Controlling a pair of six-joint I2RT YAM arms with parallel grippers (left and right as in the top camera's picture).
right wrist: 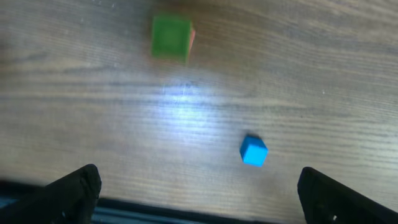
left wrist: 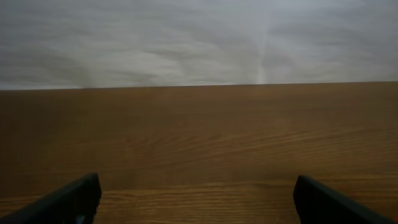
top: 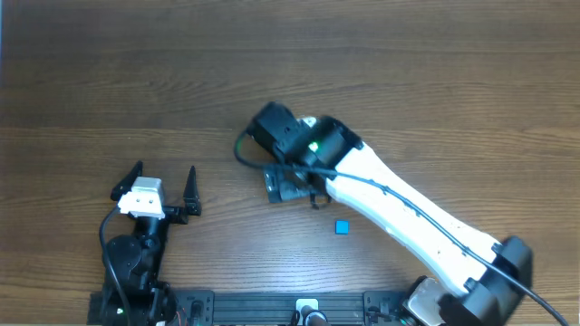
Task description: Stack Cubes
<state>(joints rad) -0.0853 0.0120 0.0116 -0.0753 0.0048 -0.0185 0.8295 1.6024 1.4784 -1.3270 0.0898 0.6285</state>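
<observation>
Since green cube [right wrist: 170,37] looks stacked on reddish cube [right wrist: 193,38], blue cube [right wrist: 254,151] next: right jaws wide, empty; centre over it, pinch flat faces; left jaws wide.

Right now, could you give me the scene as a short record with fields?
table: wooden
green cube: stacked on a reddish cube
blue cube: on the table, apart from the green cube
left gripper: open, empty
right gripper: open, empty, above the table near both cubes
</observation>
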